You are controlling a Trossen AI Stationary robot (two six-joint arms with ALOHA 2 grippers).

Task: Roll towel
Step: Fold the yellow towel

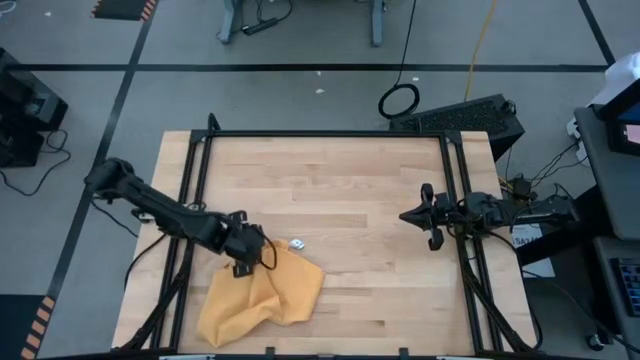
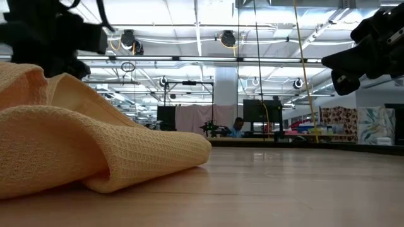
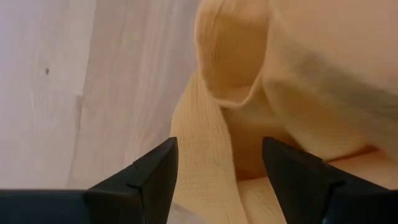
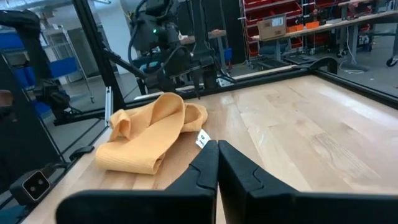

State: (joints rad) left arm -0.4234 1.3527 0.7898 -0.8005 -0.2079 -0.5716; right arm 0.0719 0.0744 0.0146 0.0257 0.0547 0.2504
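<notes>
Near the front left corner of the wooden table [image 1: 340, 200], the mustard-yellow towel [image 1: 262, 298] lies crumpled in a loose heap, folded over itself with raised ridges rather than spread flat. Its small white tag [image 1: 297, 243] sticks out at the edge of the cloth that faces the table's middle. The left gripper [image 1: 248, 258] sits at the towel's upper left edge, just above the fabric; seen from its own wrist camera its two dark fingers [image 3: 149, 180] stand apart, released, with a fold of the cloth lying between and below them but not pinched. From table height the towel shows as a thick, waffle-textured bundle [image 2: 88, 145] with one rounded fold resting on the wood and another rising higher behind it. The right gripper [image 1: 432, 216] waits well apart from the towel, raised over the right side of the table beside the black frame rail [image 1: 458, 190], its fingers [image 4: 242, 174] pressed together and holding nothing.
</notes>
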